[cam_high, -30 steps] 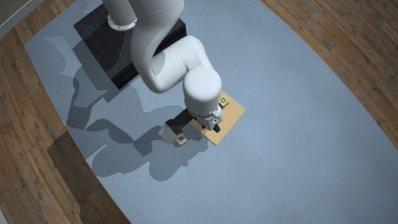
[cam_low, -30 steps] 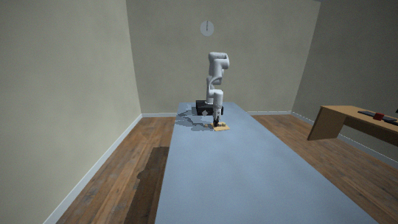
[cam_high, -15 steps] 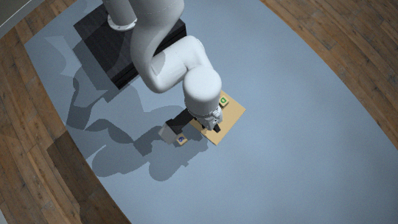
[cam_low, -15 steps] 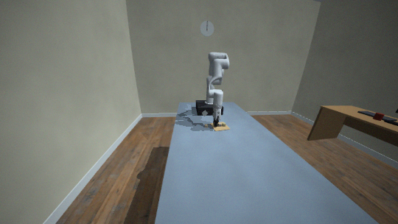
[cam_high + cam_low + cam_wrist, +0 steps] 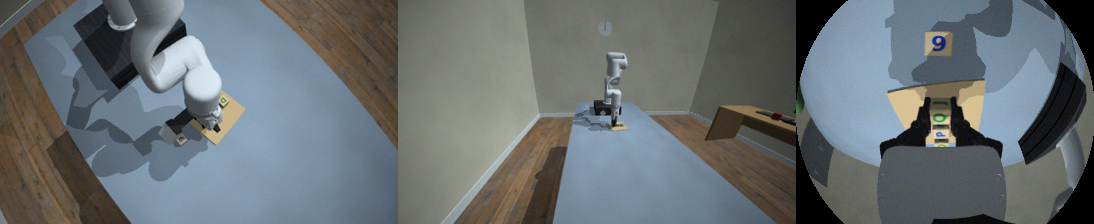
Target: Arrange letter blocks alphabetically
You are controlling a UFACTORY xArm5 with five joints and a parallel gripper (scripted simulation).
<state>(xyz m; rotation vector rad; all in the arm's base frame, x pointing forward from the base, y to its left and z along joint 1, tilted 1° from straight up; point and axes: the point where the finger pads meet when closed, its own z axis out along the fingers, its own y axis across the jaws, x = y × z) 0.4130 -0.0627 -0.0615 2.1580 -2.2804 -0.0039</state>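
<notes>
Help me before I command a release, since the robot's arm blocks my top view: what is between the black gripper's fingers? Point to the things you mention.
Observer: The gripper [image 5: 211, 127] [image 5: 614, 124] [image 5: 940, 105] is shut on a pale wooden block with a green Q on top [image 5: 940, 118].
Operator: I can see the pale wooden block with a green D [image 5: 223, 100] [image 5: 940, 145]. Does anything lie between those two?
Observer: Yes, a pale wooden block with a blue P on top [image 5: 940, 134].
Operator: Any marking on the held block's side?
Observer: A green J, on the side facing the loose blue-numbered block [image 5: 180, 139] [image 5: 604, 126] [image 5: 939, 44].
</notes>
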